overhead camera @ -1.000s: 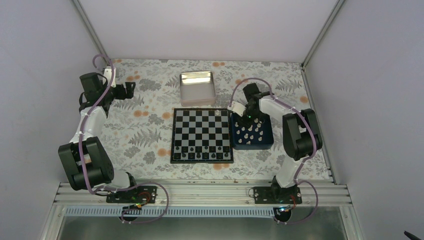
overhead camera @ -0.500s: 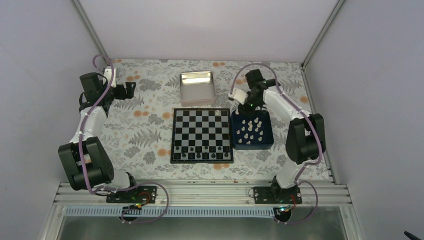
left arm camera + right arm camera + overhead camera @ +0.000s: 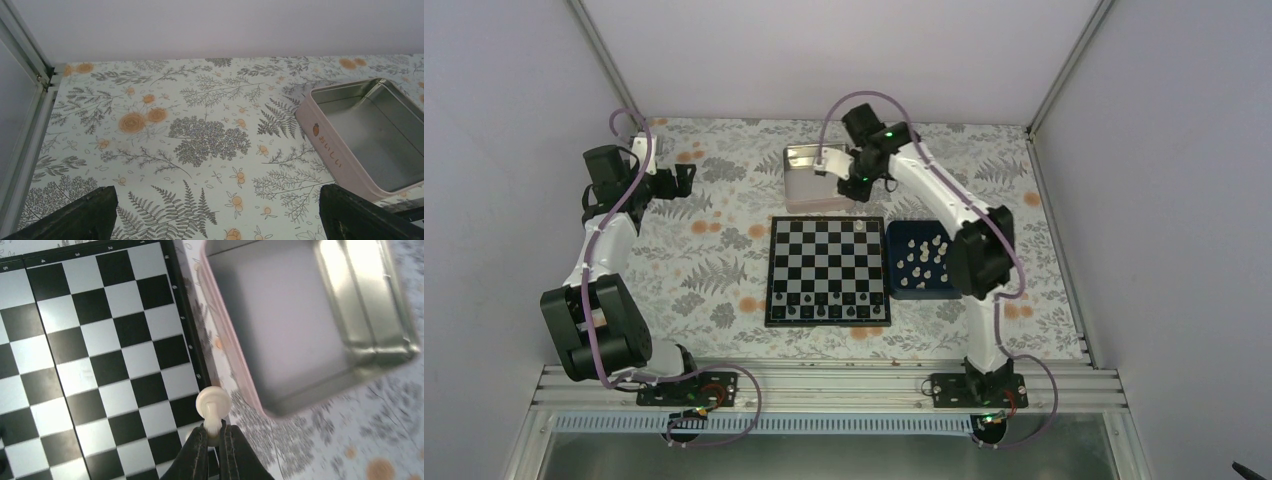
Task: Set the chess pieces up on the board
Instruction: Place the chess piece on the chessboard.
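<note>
Done: I count one white piece [image 3: 861, 226] on the board [image 3: 828, 270].
Remaining: many whites [image 3: 921, 258] in blue tray [image 3: 894, 287].
Right claw [image 3: 214, 434]: clamped on a cream pawn [image 3: 213, 404].
Left claw [image 3: 215, 220]: spread.

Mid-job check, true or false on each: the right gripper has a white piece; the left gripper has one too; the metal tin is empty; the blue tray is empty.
The right gripper is shut on a white piece: true.
The left gripper holds a piece: false; it is open and holds nothing.
The metal tin is empty: true.
The blue tray is empty: false; white pieces lie in it.
</note>
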Motion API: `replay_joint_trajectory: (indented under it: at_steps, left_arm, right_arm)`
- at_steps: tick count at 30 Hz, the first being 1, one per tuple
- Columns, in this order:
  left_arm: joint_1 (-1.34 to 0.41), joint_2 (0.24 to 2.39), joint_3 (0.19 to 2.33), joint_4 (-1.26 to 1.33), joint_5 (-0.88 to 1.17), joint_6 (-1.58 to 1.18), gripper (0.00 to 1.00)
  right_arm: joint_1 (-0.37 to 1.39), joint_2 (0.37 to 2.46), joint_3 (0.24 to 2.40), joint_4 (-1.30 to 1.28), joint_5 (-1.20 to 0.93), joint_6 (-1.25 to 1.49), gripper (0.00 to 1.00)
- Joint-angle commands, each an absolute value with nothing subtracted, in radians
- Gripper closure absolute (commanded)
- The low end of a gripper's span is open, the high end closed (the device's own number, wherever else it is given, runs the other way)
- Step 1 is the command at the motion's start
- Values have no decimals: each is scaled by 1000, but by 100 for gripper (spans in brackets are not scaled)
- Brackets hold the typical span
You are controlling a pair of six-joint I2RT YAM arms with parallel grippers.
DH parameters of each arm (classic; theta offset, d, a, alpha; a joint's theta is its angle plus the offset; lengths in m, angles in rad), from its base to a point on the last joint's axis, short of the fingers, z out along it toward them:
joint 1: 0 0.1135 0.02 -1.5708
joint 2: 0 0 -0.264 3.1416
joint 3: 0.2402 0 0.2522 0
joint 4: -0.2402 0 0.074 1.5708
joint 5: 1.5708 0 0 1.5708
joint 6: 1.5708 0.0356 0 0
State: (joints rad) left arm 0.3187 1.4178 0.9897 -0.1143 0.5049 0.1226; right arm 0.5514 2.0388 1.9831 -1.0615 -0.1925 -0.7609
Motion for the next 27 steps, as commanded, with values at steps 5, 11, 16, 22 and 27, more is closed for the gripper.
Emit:
replay_joint_trajectory:
  at_steps: [5, 11, 16, 22, 27]
  left_arm:
    - [327, 1397, 994, -114, 502, 137, 0]
    - [328, 1399, 991, -110, 502, 138, 0]
    - [328, 1395, 988, -108, 504, 137, 0]
    - [328, 1398, 988, -106, 511, 138, 0]
    - [330, 1396, 985, -104, 508, 138, 0]
  right_arm:
    - [641, 2222, 2091, -1088, -211, -779, 96]
    - [699, 2314, 2137, -1075, -189, -779, 96]
    - [711, 2366, 2198, -1066, -174, -772, 96]
    - [718, 2387, 2220, -1054, -178, -776, 95]
    - [725, 2403, 2219, -1039, -183, -775, 95]
